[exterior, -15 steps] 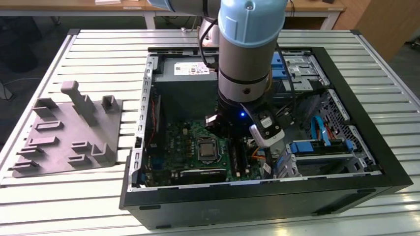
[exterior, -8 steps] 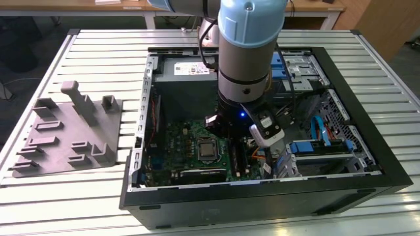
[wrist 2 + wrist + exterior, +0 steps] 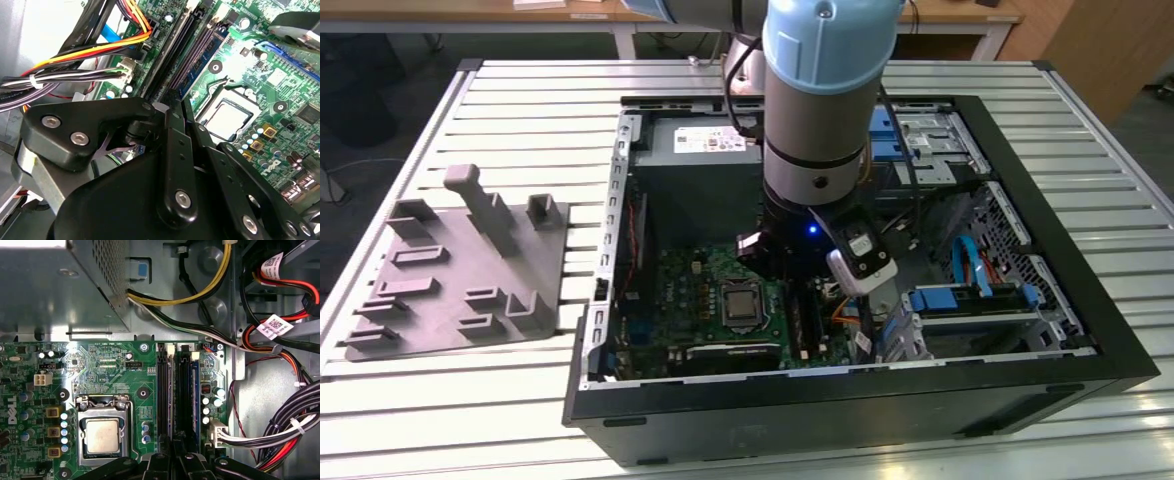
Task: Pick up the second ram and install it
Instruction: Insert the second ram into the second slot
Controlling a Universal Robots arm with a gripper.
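Note:
My gripper (image 3: pixel 790 285) is down inside the open computer case (image 3: pixel 1067 370), right over the long black memory slots (image 3: pixel 163 390) of the green motherboard (image 3: pixel 680 290). In both wrist views its black linkage (image 3: pixel 170 165) ends at the near end of those slots (image 3: pixel 167 60), next to the processor socket (image 3: pixel 102 432). A thin blue-green edge (image 3: pixel 195 395) runs along the slot nearest the cable bundle and also shows in the second wrist view (image 3: pixel 202 67). I cannot tell whether this edge is the second ram or part of the slot.
A grey holder tray (image 3: pixel 460 270) with upright posts stands on the slatted table at the exterior view's left of the case. Yellow, orange, black and white cables (image 3: pixel 95 50) hang close beside the slots. The grey power supply box (image 3: pixel 60 285) borders the board's far side.

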